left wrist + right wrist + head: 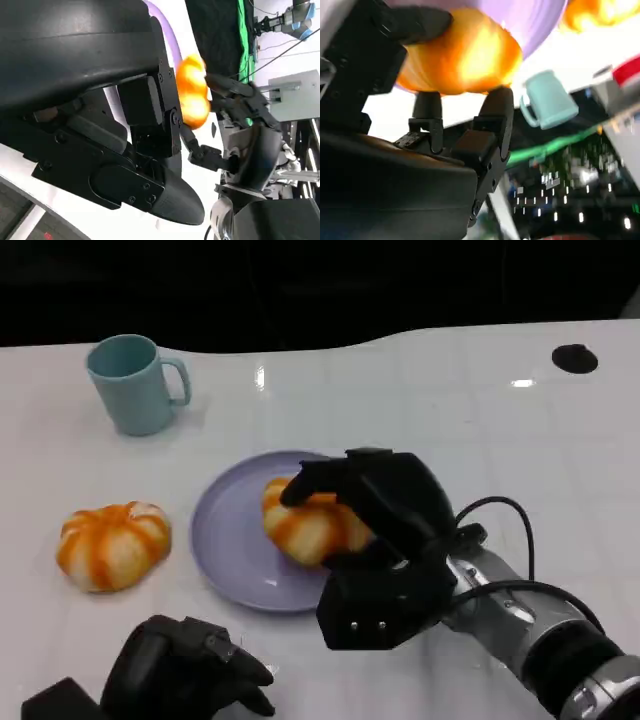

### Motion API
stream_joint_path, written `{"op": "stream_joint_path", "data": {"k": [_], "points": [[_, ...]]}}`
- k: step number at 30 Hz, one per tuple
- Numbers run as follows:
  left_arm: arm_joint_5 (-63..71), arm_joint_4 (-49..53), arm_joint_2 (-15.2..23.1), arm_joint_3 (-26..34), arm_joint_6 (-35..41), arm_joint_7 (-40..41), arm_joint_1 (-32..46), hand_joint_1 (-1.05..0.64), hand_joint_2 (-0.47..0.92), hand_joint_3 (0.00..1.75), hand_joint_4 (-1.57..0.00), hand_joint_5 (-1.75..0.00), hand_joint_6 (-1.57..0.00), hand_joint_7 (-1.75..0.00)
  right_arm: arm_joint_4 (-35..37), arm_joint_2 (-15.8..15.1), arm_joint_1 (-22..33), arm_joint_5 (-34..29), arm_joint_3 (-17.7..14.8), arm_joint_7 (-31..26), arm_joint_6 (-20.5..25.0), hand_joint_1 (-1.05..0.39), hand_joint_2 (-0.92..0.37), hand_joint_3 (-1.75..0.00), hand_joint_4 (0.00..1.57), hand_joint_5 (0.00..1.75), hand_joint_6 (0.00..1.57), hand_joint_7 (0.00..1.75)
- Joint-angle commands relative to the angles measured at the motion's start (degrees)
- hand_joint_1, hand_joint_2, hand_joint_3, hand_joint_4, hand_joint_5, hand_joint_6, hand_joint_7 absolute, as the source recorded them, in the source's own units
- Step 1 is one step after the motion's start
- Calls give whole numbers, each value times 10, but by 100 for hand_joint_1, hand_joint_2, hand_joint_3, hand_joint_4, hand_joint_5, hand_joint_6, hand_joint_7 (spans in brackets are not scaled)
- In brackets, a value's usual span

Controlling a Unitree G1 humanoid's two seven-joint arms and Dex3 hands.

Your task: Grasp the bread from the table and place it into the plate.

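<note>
Now the right hand (385, 540) grips an orange-and-white bread (305, 525) over the lavender plate (225, 540), fingers curled across its top. Its wrist camera shows fingers (495, 112) pressed against the loaf's side (contact with the plate cannot be told). A second bread (112, 545) lies at the plate's nine o'clock, a teal mug (135, 383) at eleven. The left hand (190, 675), at seven o'clock, rests with fingers curled, holding nothing.
</note>
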Motion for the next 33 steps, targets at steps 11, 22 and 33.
{"op": "stream_joint_path", "data": {"k": [11, 22, 33], "points": [[1, -9, 7, 2, 8, 5, 4, -105, 88, 0, -146, -63, -157, -23, -153, -45, 62, 30, -1, 146, 51, -43, -91, -4, 1, 44, 39, 0], [3, -8, 5, 1, 4, 6, 3, -105, 89, 0, -146, -63, -157, -24, -306, -116, 152, 57, -24, 195, 33, -43, -92, -4, 5, 53, 41, 1], [1, -10, 6, 3, 10, 4, 3, -105, 89, 0, -146, -63, -157, -23, -403, -145, 286, 231, -106, 244, -40, -20, -92, -3, 33, 57, 59, 7]]}}
